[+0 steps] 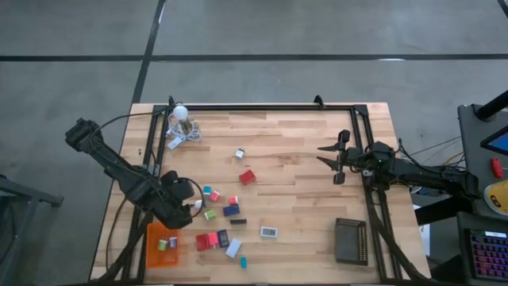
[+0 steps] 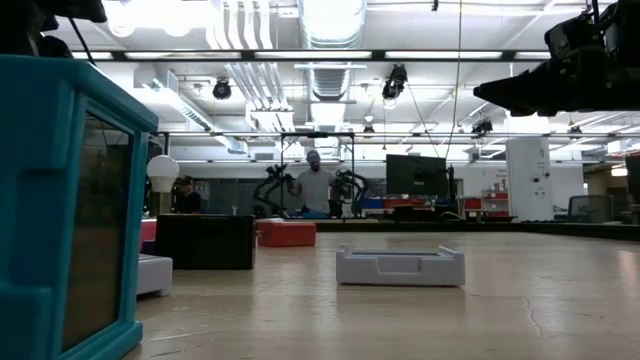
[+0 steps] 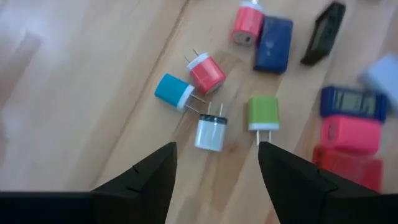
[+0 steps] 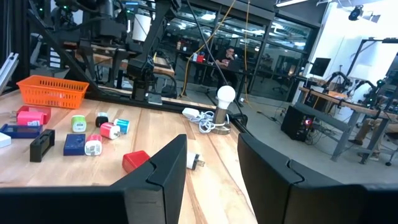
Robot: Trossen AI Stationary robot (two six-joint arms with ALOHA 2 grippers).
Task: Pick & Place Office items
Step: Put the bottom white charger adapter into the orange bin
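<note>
Left tool [image 3: 214,168] hung spread, empty, over white charger [image 3: 211,132] at lower centre; right tool [image 1: 332,157] also spread, idle; orange tray [image 1: 163,245] held two items, most remained on surface [image 1: 302,199].

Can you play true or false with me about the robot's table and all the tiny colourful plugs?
1. The left gripper hangs over a little white plug with a black top, its jaws open and empty. True.
2. The small green plug is lying inside the orange ribbed tray. False: it lies on the bare wooden table, beside the white plug.
3. The right gripper is carrying a red block. False: its jaws hold nothing, and the small red block rests on the table away from it.
4. The black ribbed tray sits near the table's right front corner. True.
5. The white round bulb with a coiled cord is in the black tray. False: it stands near the table's far left corner.
</note>
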